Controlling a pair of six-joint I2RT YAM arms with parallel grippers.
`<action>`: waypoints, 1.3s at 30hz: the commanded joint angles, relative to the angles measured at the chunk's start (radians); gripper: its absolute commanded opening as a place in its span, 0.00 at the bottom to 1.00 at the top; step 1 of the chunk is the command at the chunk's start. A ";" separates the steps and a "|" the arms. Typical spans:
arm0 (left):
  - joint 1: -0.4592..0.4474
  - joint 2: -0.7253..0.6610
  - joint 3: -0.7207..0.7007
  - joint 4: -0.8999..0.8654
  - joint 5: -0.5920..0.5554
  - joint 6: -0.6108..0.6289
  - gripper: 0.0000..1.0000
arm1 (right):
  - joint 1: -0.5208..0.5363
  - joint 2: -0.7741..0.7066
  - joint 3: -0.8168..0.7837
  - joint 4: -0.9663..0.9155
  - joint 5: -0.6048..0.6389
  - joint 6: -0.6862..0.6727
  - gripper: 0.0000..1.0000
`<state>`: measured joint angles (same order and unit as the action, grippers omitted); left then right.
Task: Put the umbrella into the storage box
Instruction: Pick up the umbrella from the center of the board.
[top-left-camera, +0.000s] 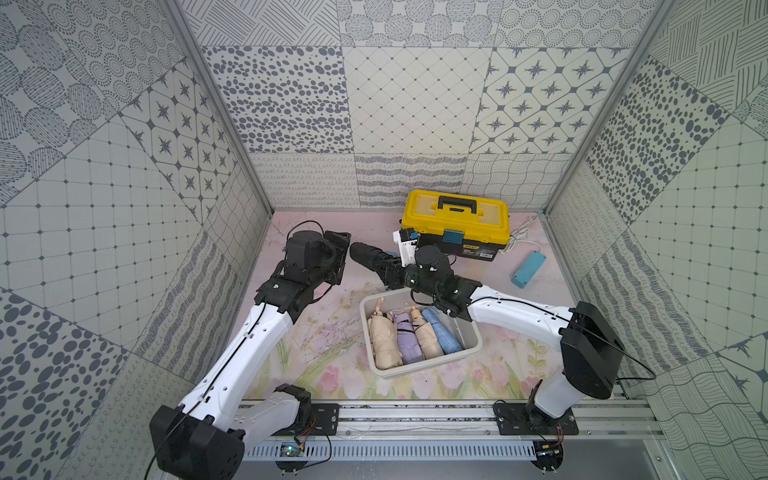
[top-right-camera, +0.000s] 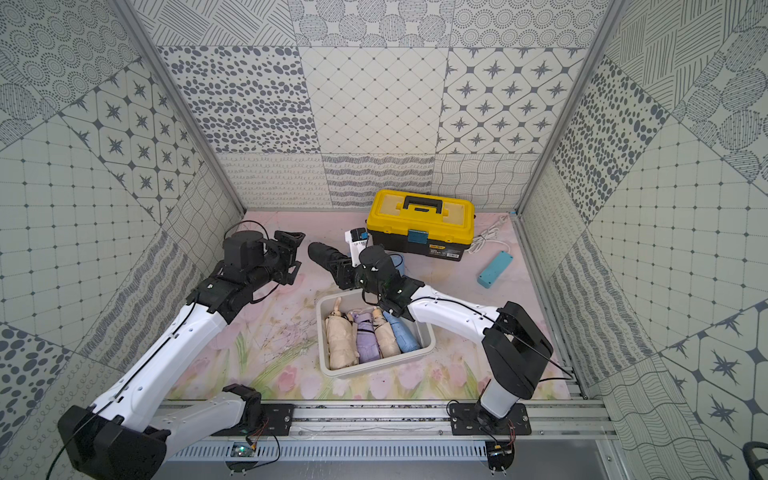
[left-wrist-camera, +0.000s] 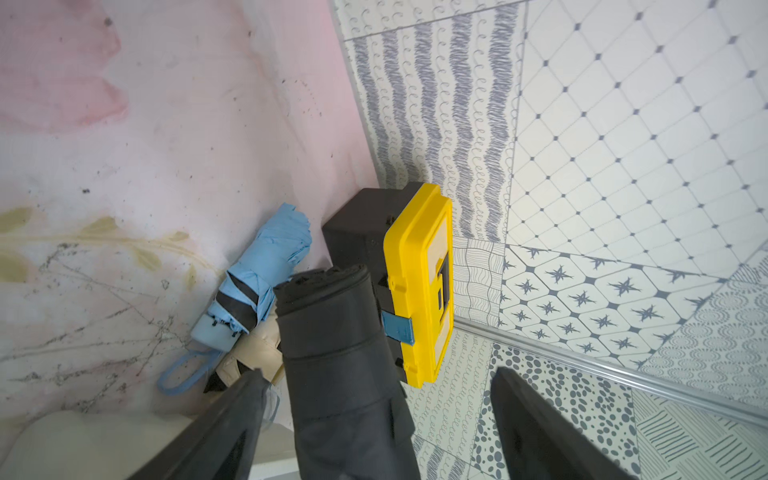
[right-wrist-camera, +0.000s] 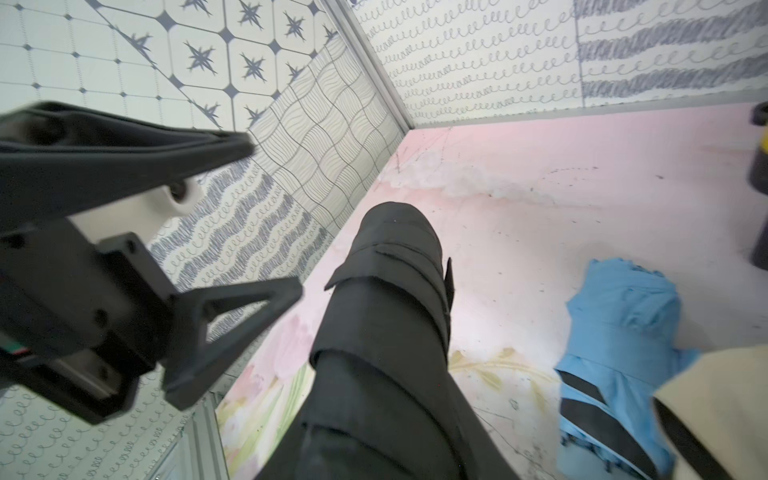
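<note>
**Box nearly full, mat open**

Four folded fabric umbrellas (top-left-camera: 409, 338) fill most of the white plastic storage box (top-left-camera: 365, 332); one bare strip remains, its far corner under the white right arm (top-left-camera: 511, 309). A black folded umbrella (top-left-camera: 365, 253) juts toward the left arm (top-left-camera: 249, 345). Floral mat (top-left-camera: 328, 332) beside the box lies open.

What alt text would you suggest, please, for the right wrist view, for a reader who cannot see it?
A folded black umbrella dominates the view, pointing away from the camera over a pink floral mat. Beside it but apart, the left gripper stands with its fingers spread open; a folded blue umbrella lies on the mat.
</note>
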<state>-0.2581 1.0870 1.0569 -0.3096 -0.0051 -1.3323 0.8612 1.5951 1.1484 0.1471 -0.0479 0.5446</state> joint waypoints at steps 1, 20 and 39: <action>0.001 -0.056 0.004 0.153 0.020 0.641 0.88 | -0.038 -0.133 0.007 -0.088 -0.052 -0.094 0.20; -0.005 -0.059 0.156 -0.430 0.804 2.019 0.99 | -0.092 -0.394 0.188 -0.860 -0.396 -0.651 0.15; -0.092 0.096 0.190 -0.694 0.993 2.179 0.98 | -0.031 -0.206 0.443 -1.060 -0.557 -0.795 0.15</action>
<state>-0.3340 1.1454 1.2224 -0.8566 0.8783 0.6949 0.8246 1.3869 1.5394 -0.9466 -0.5549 -0.2157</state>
